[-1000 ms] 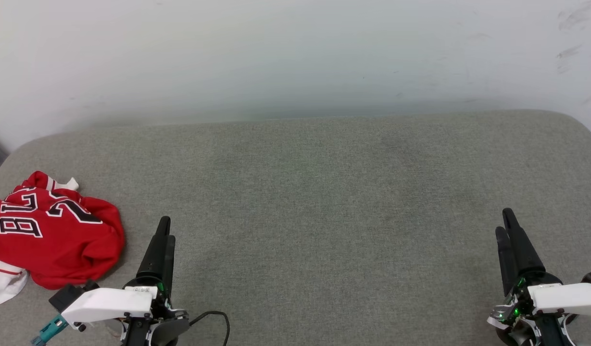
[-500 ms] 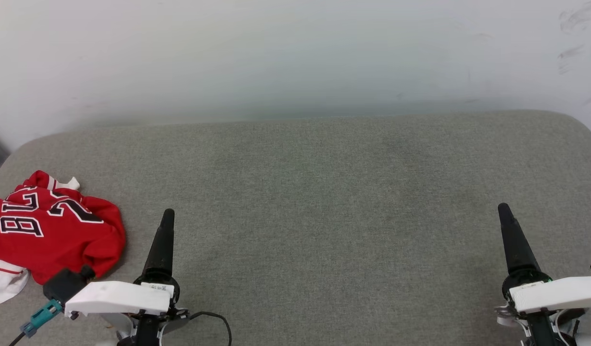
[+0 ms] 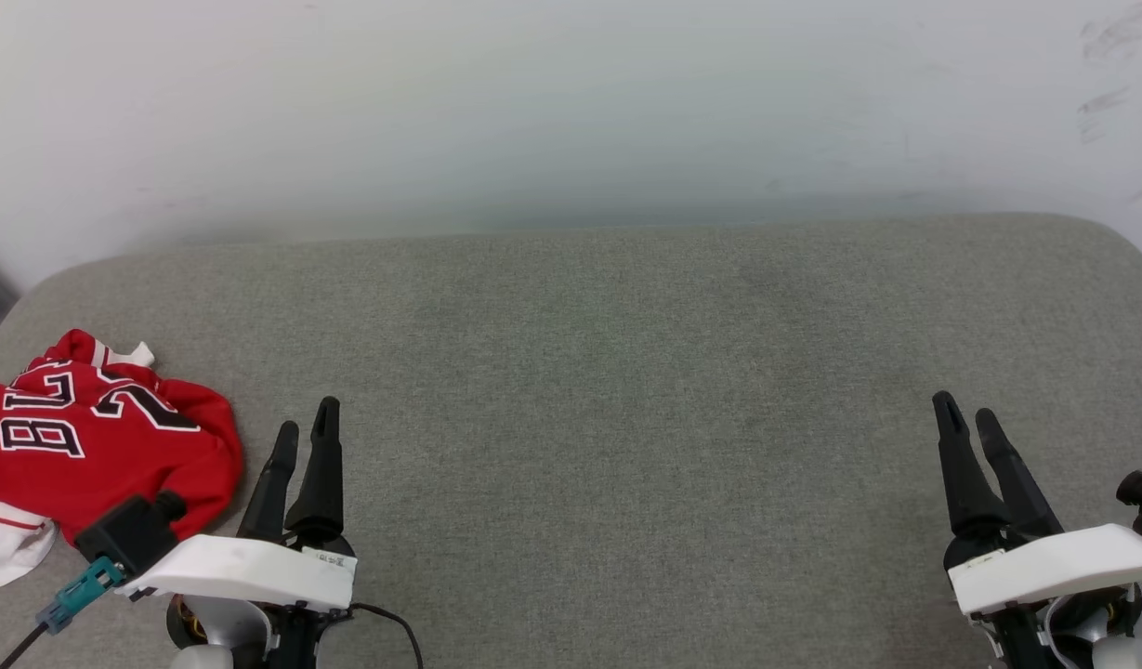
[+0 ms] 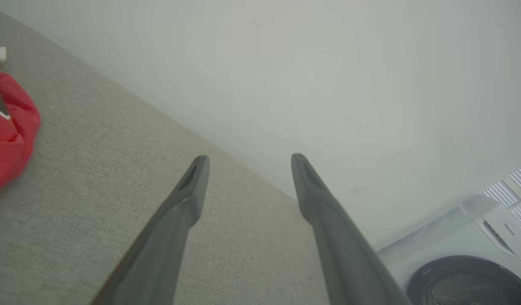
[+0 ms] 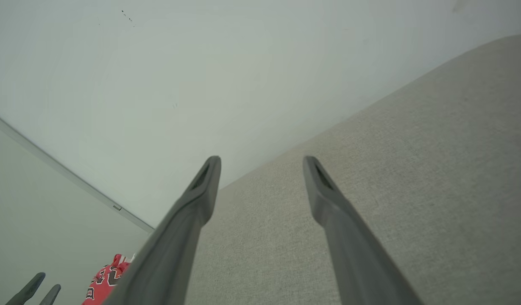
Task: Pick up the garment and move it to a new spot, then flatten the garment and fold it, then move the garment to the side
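Left gripper [image 3: 308,416] is empty with its fingers spread. Right gripper [image 3: 963,406] is the same, nothing between the fingers.

Head view: both are held level well above the grey fabric cushion [image 3: 626,372], well apart from each other. The red BULLS jersey [image 3: 97,455] lies crumpled at the cushion's left edge, white sleeve nearest the robot. It is just beside the left gripper, clear of the fingers. The left wrist's black housing [image 3: 129,531] and teal plug [image 3: 80,595] overlap the jersey's near edge. Pale wall [image 3: 533,111] behind.

Left wrist view: left gripper [image 4: 249,157] is wide, and the jersey [image 4: 10,127] is a red lump at far left. This view adds a white Hisense washing machine [image 4: 497,237] past the cushion's end.

Right wrist view: right gripper [image 5: 262,159] is wide over the cushion. The jersey [image 5: 105,281] is small at bottom left, with the left gripper [image 5: 48,281] tips beside it.
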Available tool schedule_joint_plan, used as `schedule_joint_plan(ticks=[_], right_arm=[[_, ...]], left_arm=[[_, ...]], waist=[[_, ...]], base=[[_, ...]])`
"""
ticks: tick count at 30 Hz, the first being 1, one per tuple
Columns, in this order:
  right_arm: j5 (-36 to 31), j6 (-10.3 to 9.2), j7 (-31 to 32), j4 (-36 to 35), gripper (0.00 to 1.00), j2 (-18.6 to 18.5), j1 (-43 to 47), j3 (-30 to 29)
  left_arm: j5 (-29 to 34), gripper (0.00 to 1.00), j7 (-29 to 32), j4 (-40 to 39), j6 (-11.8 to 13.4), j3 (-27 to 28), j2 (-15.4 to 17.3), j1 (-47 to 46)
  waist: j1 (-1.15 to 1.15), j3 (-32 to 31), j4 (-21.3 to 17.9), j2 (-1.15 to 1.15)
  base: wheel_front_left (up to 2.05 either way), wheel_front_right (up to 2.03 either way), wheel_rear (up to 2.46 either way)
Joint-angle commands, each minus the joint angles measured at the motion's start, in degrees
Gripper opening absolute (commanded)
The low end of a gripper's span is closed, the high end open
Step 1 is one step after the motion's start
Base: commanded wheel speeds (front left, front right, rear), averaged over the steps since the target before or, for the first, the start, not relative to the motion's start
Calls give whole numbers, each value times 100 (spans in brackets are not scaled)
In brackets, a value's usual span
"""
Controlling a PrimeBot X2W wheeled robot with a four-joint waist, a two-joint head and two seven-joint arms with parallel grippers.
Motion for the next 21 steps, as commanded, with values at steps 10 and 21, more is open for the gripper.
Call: schedule_joint_plan(ticks=[10,21], right_arm=[[-1006,1,38,-225,100,-73,13,59],[-1929,1,-1,-321,100,-32,80,-73]], left_arm=[[1228,100,-208,-111,14,-23,79,-51],[2200,100,-381,-53,74,-110,202,-25]], waist=[[0,3,5,0],[0,11,6,0]], base=[[0,0,0],[0,0,0]])
